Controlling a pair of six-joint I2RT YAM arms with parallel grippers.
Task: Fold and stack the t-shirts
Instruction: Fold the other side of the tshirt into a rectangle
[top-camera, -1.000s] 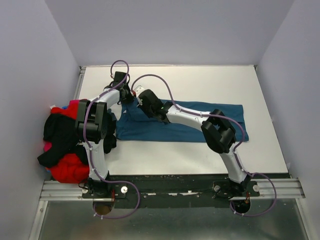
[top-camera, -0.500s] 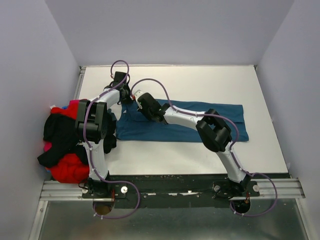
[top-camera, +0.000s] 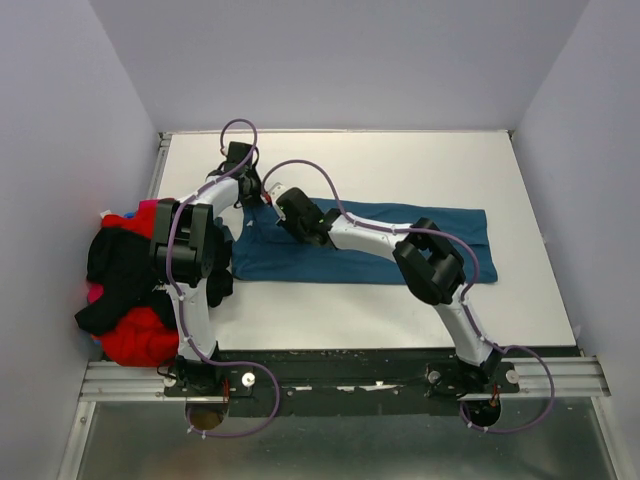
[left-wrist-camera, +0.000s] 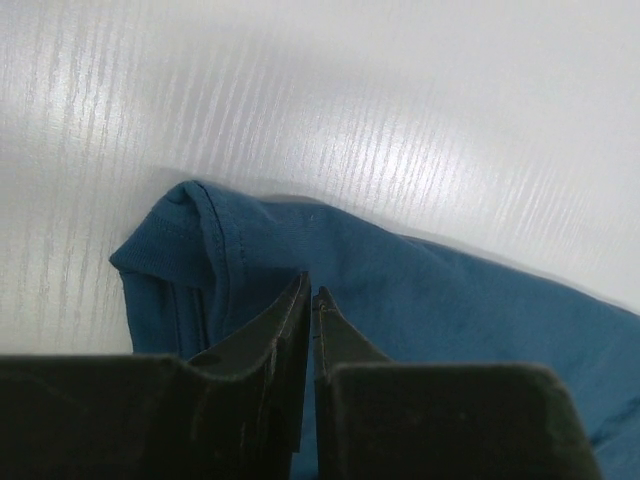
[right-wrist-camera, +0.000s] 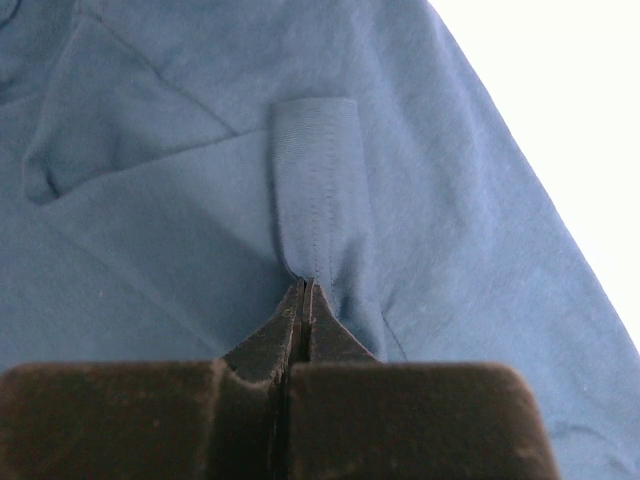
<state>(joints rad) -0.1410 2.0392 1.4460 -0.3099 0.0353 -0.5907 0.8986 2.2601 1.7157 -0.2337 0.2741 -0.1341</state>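
A teal-blue t-shirt (top-camera: 300, 262) lies as a long folded strip across the middle of the white table (top-camera: 400, 170). At its far left corner my left gripper (top-camera: 264, 199) points down. In the left wrist view its jaws (left-wrist-camera: 311, 290) stand pressed nearly together over the shirt's (left-wrist-camera: 430, 290) rolled corner, gripping cloth. Just right of it sits my right gripper (top-camera: 283, 204). In the right wrist view it (right-wrist-camera: 304, 286) is shut, and a raised hem fold (right-wrist-camera: 318, 180) of the shirt (right-wrist-camera: 170, 210) is pinched at its tips.
A heap of other t-shirts sits off the table's left edge: a red one (top-camera: 135, 335), a black one (top-camera: 120, 265), a bit of magenta (top-camera: 94, 294). Grey walls close in the table on three sides. The arm bases stand on a rail (top-camera: 340, 380) at the near edge.
My right gripper has come down onto the shirt and closed on a fold of its hem. The left arm and the shirt's outline stay the same.
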